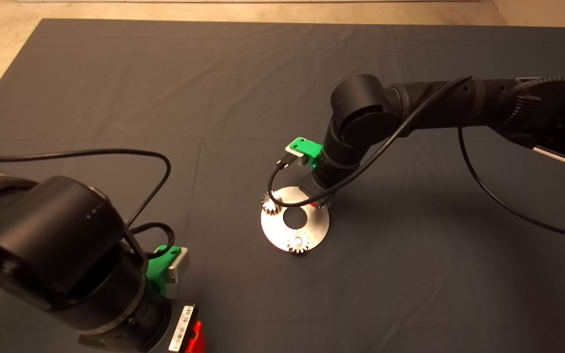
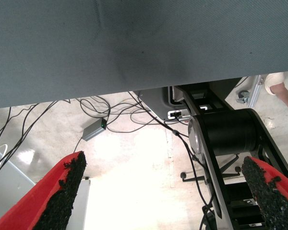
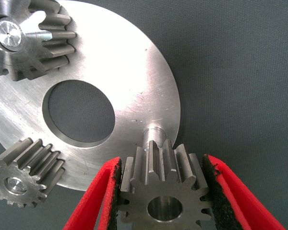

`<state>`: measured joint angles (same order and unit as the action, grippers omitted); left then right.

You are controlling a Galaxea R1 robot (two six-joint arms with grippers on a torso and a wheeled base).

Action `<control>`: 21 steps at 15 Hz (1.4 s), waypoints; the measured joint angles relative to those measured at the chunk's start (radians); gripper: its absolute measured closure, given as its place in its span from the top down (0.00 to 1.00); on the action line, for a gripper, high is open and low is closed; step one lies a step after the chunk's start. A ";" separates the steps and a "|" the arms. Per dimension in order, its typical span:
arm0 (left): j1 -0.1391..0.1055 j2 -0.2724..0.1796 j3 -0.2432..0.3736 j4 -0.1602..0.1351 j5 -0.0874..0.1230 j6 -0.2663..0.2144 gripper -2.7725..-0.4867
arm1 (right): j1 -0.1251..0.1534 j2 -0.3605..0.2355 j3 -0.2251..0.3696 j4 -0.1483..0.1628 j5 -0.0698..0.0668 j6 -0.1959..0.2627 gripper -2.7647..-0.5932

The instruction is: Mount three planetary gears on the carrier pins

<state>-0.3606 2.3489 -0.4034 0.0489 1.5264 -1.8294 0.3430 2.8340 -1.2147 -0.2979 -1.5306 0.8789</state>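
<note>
The shiny round disc lies mid-mat. Two planetary gears sit on carrier pins: one at the disc's left edge, one at its front edge. My right gripper stands over the disc's right rim, shut on the third gear, teeth between both pads. The third pin stands bare just beyond that gear, which is not on it. My left gripper is parked at the mat's lower left, open and empty.
The right arm reaches in from the right, with a black cable looping over the disc. In the left wrist view, the floor past the mat's edge holds cables, a stand base and part of a person's limb.
</note>
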 joint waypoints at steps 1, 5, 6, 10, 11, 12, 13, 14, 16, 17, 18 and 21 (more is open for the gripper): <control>0.000 0.000 0.001 0.000 0.000 0.000 0.81 | 0.000 0.000 0.000 0.000 0.000 -0.002 0.22; 0.000 0.000 0.006 0.000 0.000 0.000 0.81 | 0.000 0.000 0.000 0.000 0.000 -0.002 0.22; 0.000 0.000 0.006 0.000 0.000 0.000 0.81 | 0.000 0.000 0.000 0.000 0.000 -0.003 0.22; 0.000 0.000 0.006 0.000 0.000 0.000 0.81 | 0.000 0.000 -0.002 0.000 0.000 -0.003 0.22; 0.000 0.000 0.006 0.000 0.000 0.000 0.81 | 0.000 0.000 -0.002 0.000 0.000 -0.003 0.22; 0.000 0.000 0.006 0.000 0.000 0.000 0.81 | 0.000 0.000 -0.002 0.000 0.000 -0.004 0.22; 0.000 0.000 0.006 0.000 0.000 0.000 0.81 | 0.000 0.000 -0.002 0.000 0.000 -0.004 0.22; 0.000 0.000 0.006 0.000 0.000 0.000 0.81 | 0.000 0.000 -0.002 0.000 0.000 -0.005 0.22; 0.000 0.000 0.006 0.000 0.000 0.000 0.81 | 0.000 0.001 -0.002 0.000 0.000 -0.006 0.22; 0.000 0.000 0.006 0.000 0.000 0.000 0.81 | 0.000 0.001 -0.002 0.000 0.000 -0.006 0.22; 0.000 0.000 0.006 0.000 0.000 0.000 0.81 | 0.000 0.003 -0.003 0.000 0.000 -0.006 0.22; 0.000 0.000 0.006 0.000 0.000 0.000 0.81 | 0.000 0.007 -0.004 0.000 0.000 -0.007 0.22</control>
<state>-0.3606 2.3489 -0.3972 0.0485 1.5267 -1.8294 0.3430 2.8413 -1.2185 -0.2981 -1.5302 0.8721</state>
